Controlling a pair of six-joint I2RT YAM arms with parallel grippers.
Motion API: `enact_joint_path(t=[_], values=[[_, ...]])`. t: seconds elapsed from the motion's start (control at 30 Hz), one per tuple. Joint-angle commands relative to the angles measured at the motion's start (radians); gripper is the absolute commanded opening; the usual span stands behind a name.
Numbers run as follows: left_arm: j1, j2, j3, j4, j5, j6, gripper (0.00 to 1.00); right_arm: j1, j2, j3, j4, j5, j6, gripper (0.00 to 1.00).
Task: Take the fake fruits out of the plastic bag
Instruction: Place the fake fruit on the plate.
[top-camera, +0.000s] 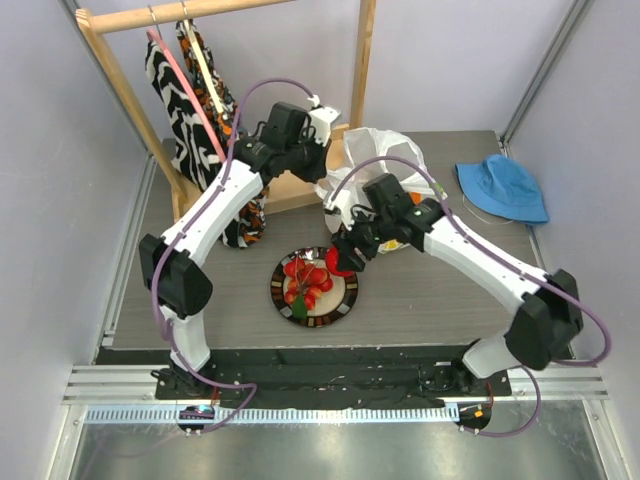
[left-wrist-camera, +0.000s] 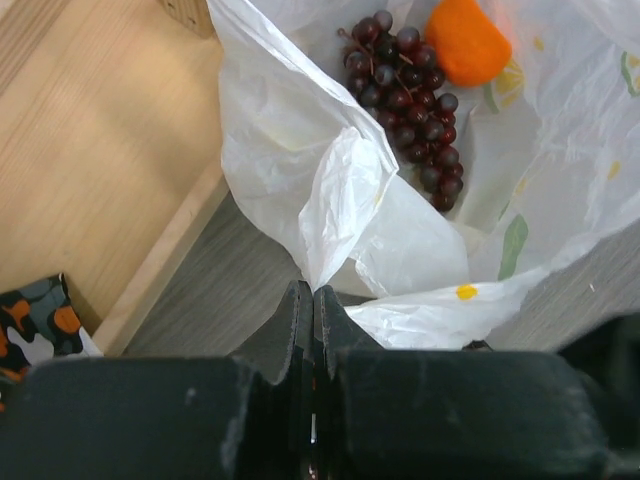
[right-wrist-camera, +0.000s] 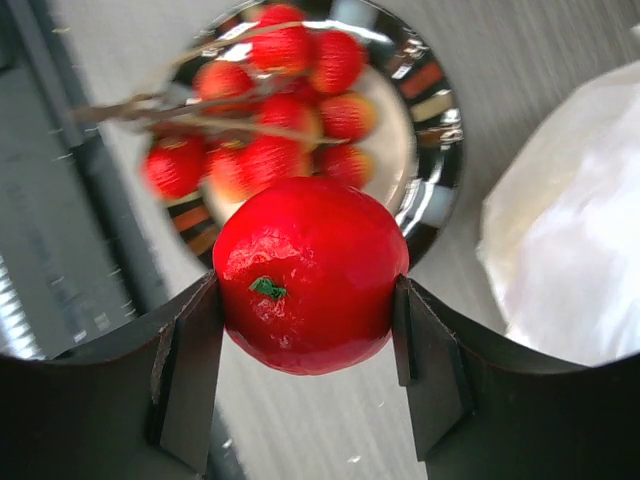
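- While the right gripper (top-camera: 345, 258) hangs over the far edge of the plate (top-camera: 345, 300), seen from above, it clasps the apple (top-camera: 337, 263), out of the bag (top-camera: 385, 160) but not yet set down.
- Berries (top-camera: 305, 283) already lie on that plate, so I judge one fruit delivered and a second close to it.
- Left arm (top-camera: 225, 195) reaches to the bag's left rim; from up here its grip is hard to read.
- Grey wood-grain table (top-camera: 215, 318), pale lilac walls; a wooden rack (top-camera: 115, 75) with patterned clothes (top-camera: 185, 110) stands at the back left, and a blue hat (top-camera: 502, 187) lies well to the right of the bag.
- On the left wrist view, the left gripper (left-wrist-camera: 312, 300) has its fingers closed tight on a fold of the bag's rim, holding the mouth open.
- Inside lie the grapes (left-wrist-camera: 405, 95) and, touching them, the orange (left-wrist-camera: 467, 45): both are left to take out.
- No lemon shows clearly; it may be hidden under plastic.
- Beside the bag runs the rack's pale base (left-wrist-camera: 90, 150), with camouflage cloth (left-wrist-camera: 40, 320) at the lower left.
- On the right wrist view, the fingers sit wide apart against both sides of the apple, directly above the plate's rim and the berries, the bag off to the right.
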Motion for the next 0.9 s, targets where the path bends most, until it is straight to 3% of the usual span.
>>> enact_joint_path(t=[0.0,0.4,0.87], values=[[0.005,-0.119,-0.04,0.02,-0.017,0.016,0.0,-0.005,0.087,0.023,0.166,0.085,0.014,0.31],[0.003,-0.128,-0.04,0.02,-0.006,0.013,0.0,0.014,0.363,0.118,0.283,0.104,0.103,0.3],[0.003,-0.102,-0.029,0.028,0.012,-0.001,0.0,0.037,0.44,0.143,0.265,0.046,0.134,0.34]])
